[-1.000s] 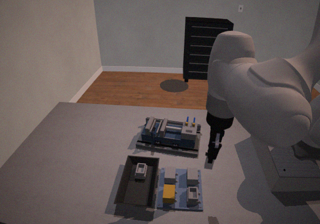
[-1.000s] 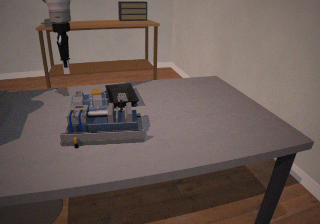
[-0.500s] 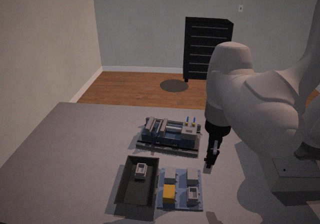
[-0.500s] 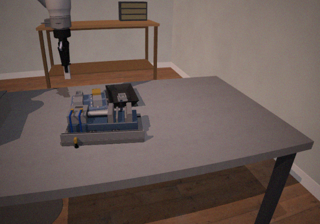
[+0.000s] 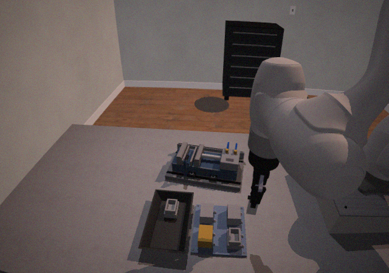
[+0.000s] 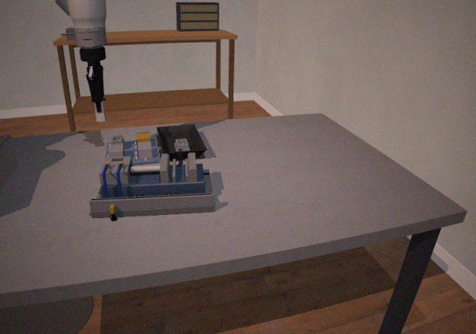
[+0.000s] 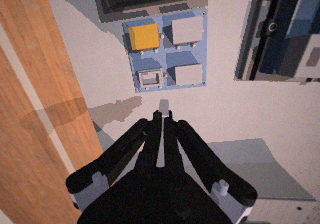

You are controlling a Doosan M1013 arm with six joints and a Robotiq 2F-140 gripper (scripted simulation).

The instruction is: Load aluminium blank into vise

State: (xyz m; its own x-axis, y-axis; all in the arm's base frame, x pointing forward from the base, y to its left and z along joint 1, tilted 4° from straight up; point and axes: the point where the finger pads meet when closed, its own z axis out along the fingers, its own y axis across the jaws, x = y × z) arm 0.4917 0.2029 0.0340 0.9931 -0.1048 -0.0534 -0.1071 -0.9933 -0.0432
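jaws: the gripper (image 5: pixel 253 204) (image 6: pixel 100 118) (image 7: pixel 164 105) was closed on nothing, likely for clearance | infeed plate (image 5: pixel 220 243) (image 6: pixel 131 144) (image 7: pixel 165 59): a pocketed part (image 5: pixel 234 236) (image 6: pixel 117 138) (image 7: pixel 150 78) sat among blanks, probably awaiting transfer | outfeed tray (image 5: pixel 189 207) (image 6: pixel 201 140) (image 7: pixel 165 3): one finished part (image 5: pixel 171 208) (image 6: pixel 181 144) | vise (image 5: pixel 205 169) (image 6: pixel 153 188) (image 7: pixel 292 31): seemingly unloaded, open for aluminium

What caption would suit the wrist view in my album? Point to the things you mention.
Closed black gripper (image 7: pixel 164 105) beside a blue plate (image 7: pixel 145 60) holding a yellow block (image 7: pixel 144 37), two plain grey blocks and a pocketed grey part (image 7: pixel 150 78).
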